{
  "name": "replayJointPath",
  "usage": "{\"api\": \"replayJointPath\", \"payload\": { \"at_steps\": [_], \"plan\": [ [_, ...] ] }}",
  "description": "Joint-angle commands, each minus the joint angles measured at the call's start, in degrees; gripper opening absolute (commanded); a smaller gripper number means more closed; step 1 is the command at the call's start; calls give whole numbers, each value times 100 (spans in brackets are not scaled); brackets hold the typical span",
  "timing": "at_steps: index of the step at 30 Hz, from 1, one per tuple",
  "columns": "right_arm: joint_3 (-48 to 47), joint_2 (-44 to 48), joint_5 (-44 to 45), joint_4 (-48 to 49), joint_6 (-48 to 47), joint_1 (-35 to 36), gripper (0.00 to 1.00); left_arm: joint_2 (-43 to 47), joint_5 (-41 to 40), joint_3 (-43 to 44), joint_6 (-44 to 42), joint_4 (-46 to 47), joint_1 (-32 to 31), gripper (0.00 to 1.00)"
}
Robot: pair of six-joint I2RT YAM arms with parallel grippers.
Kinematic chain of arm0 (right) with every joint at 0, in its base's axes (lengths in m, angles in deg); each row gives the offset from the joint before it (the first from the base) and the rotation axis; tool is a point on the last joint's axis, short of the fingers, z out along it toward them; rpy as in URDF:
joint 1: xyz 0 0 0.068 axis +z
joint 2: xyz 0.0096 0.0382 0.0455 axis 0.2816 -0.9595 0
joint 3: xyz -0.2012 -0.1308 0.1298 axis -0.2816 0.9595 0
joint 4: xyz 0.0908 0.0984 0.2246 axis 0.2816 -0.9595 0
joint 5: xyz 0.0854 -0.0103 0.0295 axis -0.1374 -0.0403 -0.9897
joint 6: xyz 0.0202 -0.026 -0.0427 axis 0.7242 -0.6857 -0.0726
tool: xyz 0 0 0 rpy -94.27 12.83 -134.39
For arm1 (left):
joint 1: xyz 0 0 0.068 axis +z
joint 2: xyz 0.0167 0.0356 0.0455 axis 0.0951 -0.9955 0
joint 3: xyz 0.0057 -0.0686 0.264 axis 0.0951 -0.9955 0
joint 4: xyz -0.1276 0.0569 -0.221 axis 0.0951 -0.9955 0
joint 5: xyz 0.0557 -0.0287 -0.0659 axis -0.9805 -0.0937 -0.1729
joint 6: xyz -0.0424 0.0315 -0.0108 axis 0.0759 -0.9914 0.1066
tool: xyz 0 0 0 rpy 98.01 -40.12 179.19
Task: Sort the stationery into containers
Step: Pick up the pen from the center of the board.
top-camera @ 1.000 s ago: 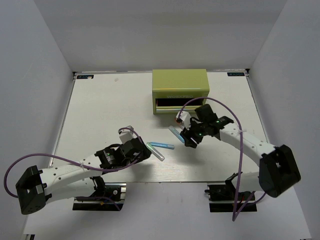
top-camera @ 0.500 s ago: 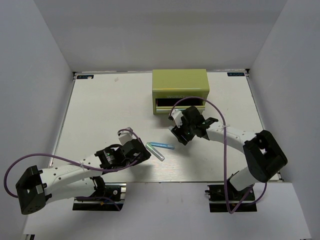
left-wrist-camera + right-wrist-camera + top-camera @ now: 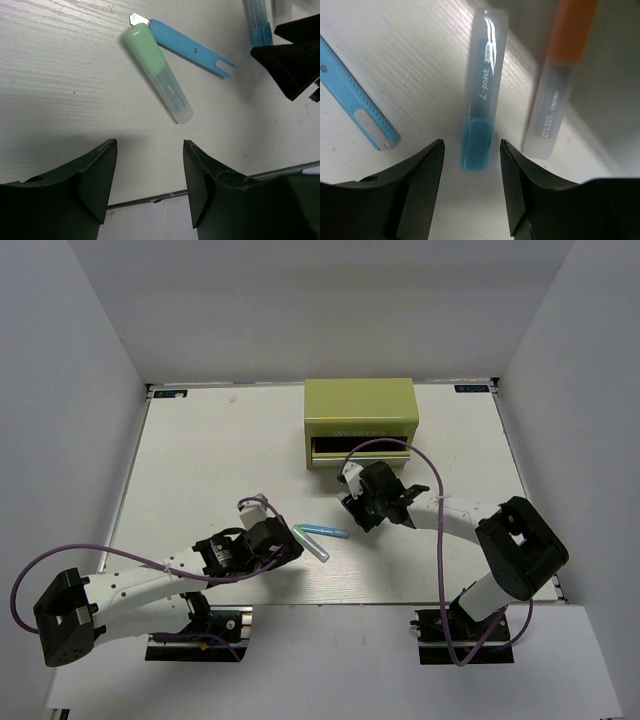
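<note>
The olive-green box (image 3: 360, 415) stands at the back middle, with a dark drawer slot in its front. My right gripper (image 3: 358, 508) is open, low over the table just in front of the box. In the right wrist view my gripper (image 3: 471, 146) straddles the near end of a grey-blue stick (image 3: 482, 90). An orange-ended stick (image 3: 560, 75) lies just to its right. My left gripper (image 3: 290, 550) is open and empty, its jaws (image 3: 150, 145) just short of the pale green stick (image 3: 157, 75). That stick touches the light blue stick (image 3: 190, 47).
The pale green stick (image 3: 313, 544) and the light blue one (image 3: 328, 532) lie between the two grippers in the top view. The right gripper's black finger (image 3: 295, 55) shows at the upper right of the left wrist view. The table's front edge (image 3: 210, 187) is close below the left jaws.
My right gripper has moved left and down over the grey-blue stick, which it now covers in the top view. The left arm has barely moved.
</note>
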State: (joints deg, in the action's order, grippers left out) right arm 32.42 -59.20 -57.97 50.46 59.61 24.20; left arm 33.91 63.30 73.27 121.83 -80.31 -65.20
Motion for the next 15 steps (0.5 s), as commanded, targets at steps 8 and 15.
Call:
{"api": "replayJointPath", "payload": {
  "at_steps": [8,15],
  "plan": [
    [611,227,195,806,145,163,53,35,-51,123,-111,140,7,66],
    [620,253,-85,745,101,172,34,-26,-51,123,-111,246,7,66]
  ]
}}
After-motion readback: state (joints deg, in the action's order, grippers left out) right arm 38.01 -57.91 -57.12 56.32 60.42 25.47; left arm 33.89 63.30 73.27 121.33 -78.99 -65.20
